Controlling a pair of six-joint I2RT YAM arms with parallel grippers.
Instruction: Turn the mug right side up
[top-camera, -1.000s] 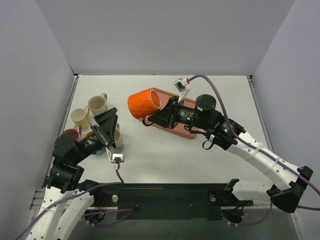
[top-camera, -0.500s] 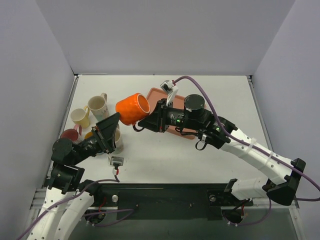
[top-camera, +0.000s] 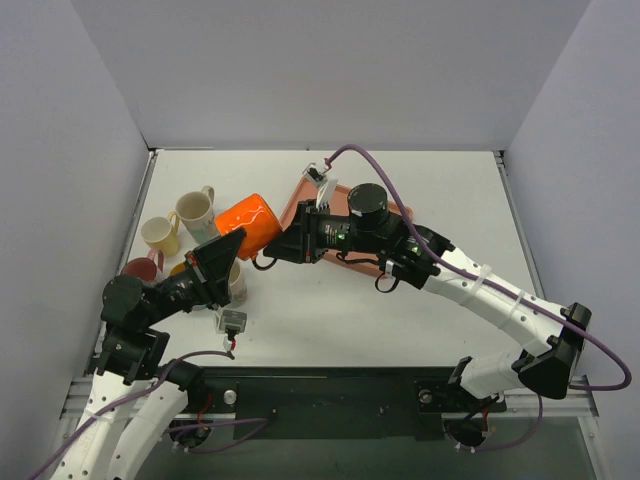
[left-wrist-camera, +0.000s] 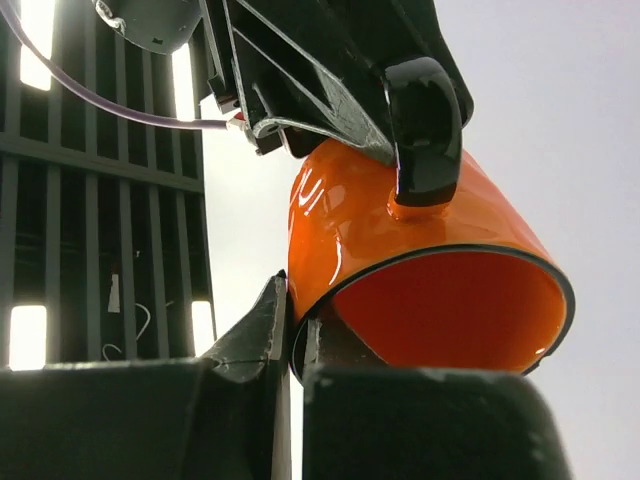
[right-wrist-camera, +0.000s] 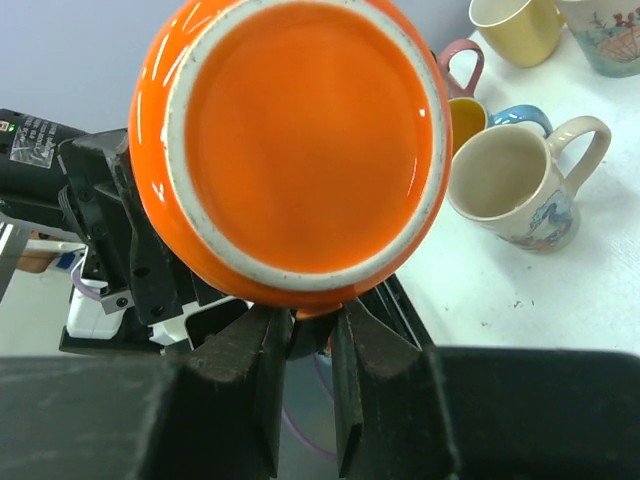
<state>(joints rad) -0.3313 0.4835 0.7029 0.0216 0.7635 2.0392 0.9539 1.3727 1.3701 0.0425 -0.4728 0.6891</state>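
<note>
I see the orange mug held off the worktop, tipped on its side between the two arms. It hangs just beside the other mugs grouped at the left and near the reddish tray. The right gripper is clamped narrow on the mug's black handle, and the mug's base faces that wrist camera. The left gripper is nearly closed too, pinching the rim wall with one finger inside the mouth and one outside. The mouth faces the left arm.
</note>
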